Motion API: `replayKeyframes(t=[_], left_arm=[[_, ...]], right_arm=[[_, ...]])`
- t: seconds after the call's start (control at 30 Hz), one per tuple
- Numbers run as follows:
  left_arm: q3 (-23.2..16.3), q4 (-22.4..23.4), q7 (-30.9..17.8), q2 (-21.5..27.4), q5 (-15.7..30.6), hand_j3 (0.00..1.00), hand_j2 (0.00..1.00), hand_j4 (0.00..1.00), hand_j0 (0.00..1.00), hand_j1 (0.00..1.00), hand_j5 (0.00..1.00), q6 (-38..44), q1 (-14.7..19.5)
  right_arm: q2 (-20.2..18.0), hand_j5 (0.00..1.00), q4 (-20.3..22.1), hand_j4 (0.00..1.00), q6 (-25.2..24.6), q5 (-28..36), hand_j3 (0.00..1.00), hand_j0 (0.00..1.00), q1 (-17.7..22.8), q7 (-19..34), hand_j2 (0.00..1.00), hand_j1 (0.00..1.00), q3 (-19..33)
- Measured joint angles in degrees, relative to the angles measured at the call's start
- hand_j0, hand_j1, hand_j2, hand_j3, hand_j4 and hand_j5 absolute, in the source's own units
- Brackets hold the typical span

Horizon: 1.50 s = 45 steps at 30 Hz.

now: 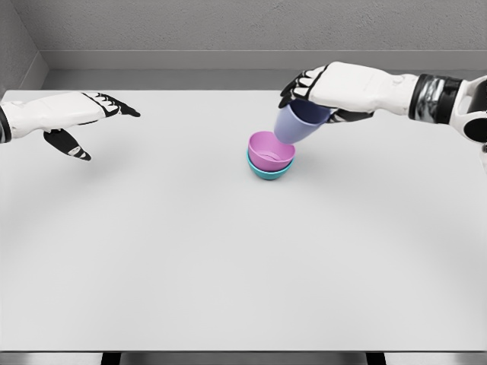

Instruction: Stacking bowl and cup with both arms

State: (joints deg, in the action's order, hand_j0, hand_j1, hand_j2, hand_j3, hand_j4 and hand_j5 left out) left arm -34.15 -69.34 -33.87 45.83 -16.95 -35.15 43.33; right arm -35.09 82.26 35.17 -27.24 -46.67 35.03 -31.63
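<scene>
A pink bowl (270, 150) sits nested inside a teal bowl (268, 172) near the middle of the white table (228, 266). Just above and to the right of the bowls hangs a lavender cup (297, 123), tilted, its base close to the pink bowl's rim. My right hand (319, 90) is shut on the cup from above, fingers curled over its rim. My left hand (80, 122) hovers over the table's far left, fingers spread and holding nothing.
The table's far edge is separated by a strip of grey floor from a grey wall (228, 30) behind the hands. A dark gap runs along the near edge at the bottom.
</scene>
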Motion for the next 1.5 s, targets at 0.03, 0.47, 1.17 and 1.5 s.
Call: replayKeyframes(t=[0.03,0.47,1.17,1.5], left_arm=[[0.0,0.0,0.0,0.0,0.0,1.0,1.0,1.0,1.0,1.0,1.0,0.0,0.0],[0.0,0.0,0.0,0.0,0.0,1.0,1.0,1.0,1.0,1.0,1.0,0.0,0.0],[0.73,0.03,0.0,0.0,-0.01,1.0,1.0,1.0,1.0,1.0,1.0,0.0,-0.09],[0.79,0.03,0.0,0.08,0.0,1.0,1.0,1.0,1.0,1.0,1.0,0.0,-0.26]], right_arm=[[0.14,0.64,-0.17,0.64,0.0,-0.06,0.64,0.64,0.0,0.0,0.64,0.64,-0.14],[2.53,0.64,-2.28,0.64,0.0,-0.32,0.64,0.64,0.0,0.0,0.64,0.64,-2.5],[4.08,1.0,-4.43,1.0,-0.85,-0.72,1.0,1.0,-0.18,0.0,1.0,1.0,-3.82],[0.57,1.0,0.12,1.0,-0.16,-0.18,1.0,1.0,-1.06,0.01,1.0,1.0,-0.76]])
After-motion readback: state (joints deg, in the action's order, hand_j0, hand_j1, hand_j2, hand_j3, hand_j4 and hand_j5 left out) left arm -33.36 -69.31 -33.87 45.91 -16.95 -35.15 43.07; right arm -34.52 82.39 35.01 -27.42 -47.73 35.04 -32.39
